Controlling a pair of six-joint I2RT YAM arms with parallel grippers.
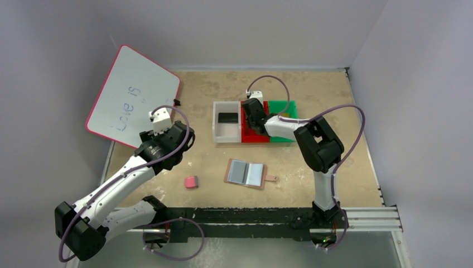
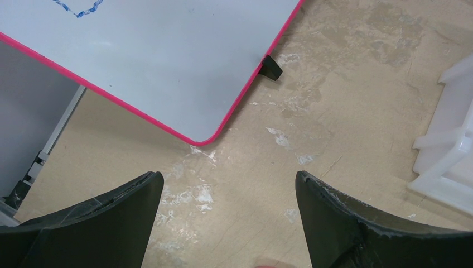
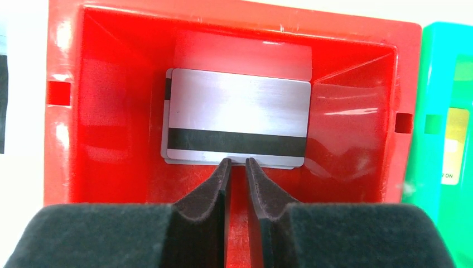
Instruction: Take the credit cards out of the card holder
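Note:
The card holder (image 1: pixel 245 173) lies open on the table, its pale sleeves facing up, the snap tab to its right. A silver-grey credit card (image 3: pixel 239 120) with a dark stripe lies flat on the floor of the red bin (image 3: pixel 111 111), with another card's edge showing under it. My right gripper (image 3: pixel 237 162) hangs over that bin, its jaws a narrow slit apart and holding nothing, tips at the card's near edge. A black card (image 1: pixel 227 118) lies in the white bin (image 1: pixel 217 133). A gold card (image 3: pixel 454 146) lies in the green bin (image 3: pixel 440 72). My left gripper (image 2: pixel 228 178) stands wide open over bare table.
A pink-edged whiteboard (image 1: pixel 134 95) leans at the back left, close ahead of the left gripper (image 1: pixel 177 133). A pink-and-grey eraser (image 1: pixel 191 182) lies left of the card holder. The three bins stand side by side at the table's middle back, under the right gripper (image 1: pixel 254 114).

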